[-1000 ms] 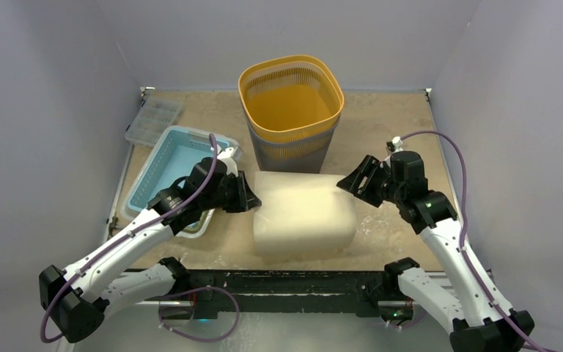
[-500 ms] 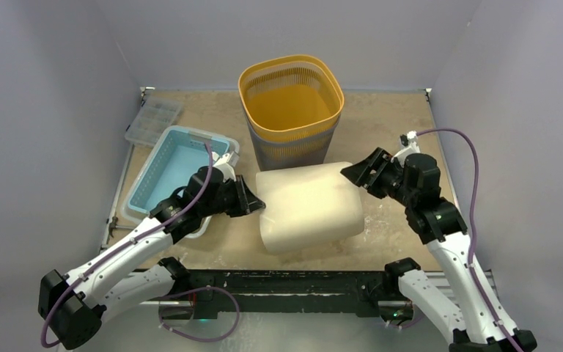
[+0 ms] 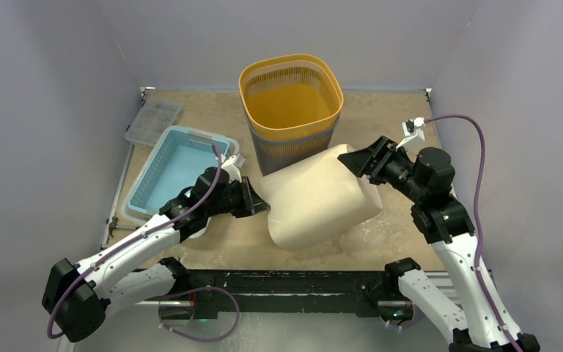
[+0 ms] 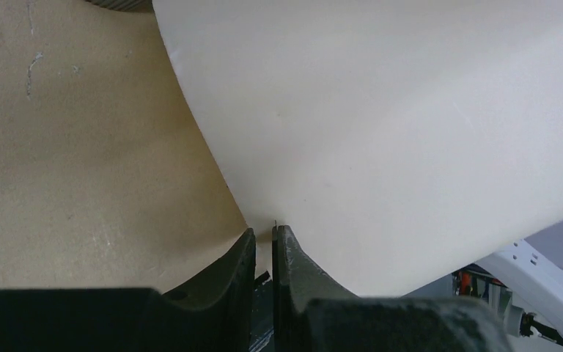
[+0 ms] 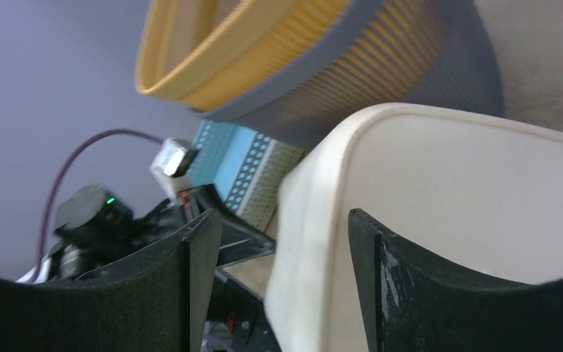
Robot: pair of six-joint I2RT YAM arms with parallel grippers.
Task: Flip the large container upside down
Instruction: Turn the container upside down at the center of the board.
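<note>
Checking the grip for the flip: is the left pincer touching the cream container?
Touching. In the left wrist view the left pincer pinches the thin edge of the cream container.

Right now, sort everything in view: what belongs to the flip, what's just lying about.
In the job: cream container, left end effector, right end effector.
Lying about: yellow slatted bin, light blue perforated basket, clear compartment box.

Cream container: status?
Left gripper pinched on cream container lower edge. Right gripper open against its raised bottom end. Container tilted, not yet flipped. Yellow basket close behind.
</note>
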